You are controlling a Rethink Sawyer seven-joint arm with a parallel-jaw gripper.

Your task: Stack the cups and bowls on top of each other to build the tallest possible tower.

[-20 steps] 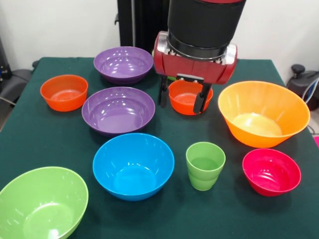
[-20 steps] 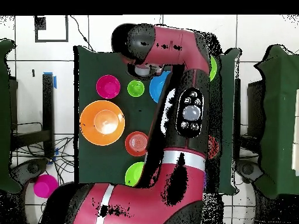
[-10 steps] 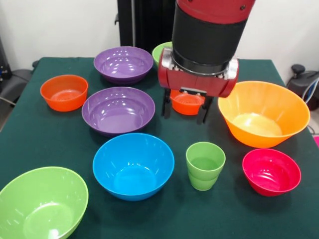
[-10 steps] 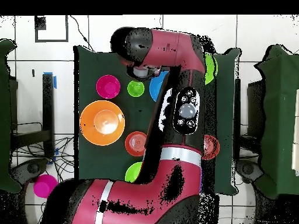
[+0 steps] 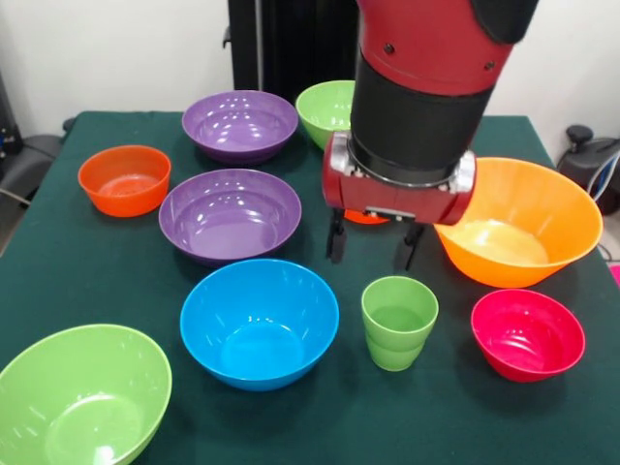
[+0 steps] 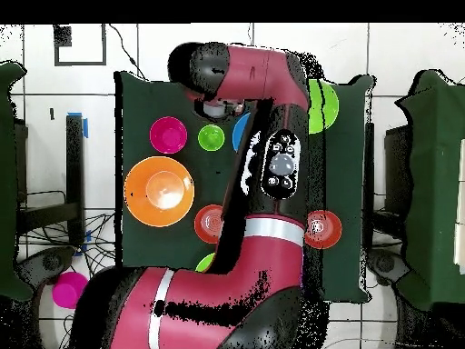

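My gripper hangs open and empty well above the green cloth, roughly above the light-green cup. A small orange-red bowl is mostly hidden behind the gripper. In the front view the blue bowl sits left of the cup and the pink-red bowl right of it. The large orange bowl is right of the gripper in that view. Two purple bowls, another orange-red bowl and two lime-green bowls stand apart. No tower shows; nothing is stacked.
The table has a dark green cloth, and its near edge runs close to the front lime-green bowl. In the overhead view the arm covers the middle bowls. Black chairs stand beside the table.
The gripper has come down a little. The back lime-green bowl has come into sight. The bowls have not moved.
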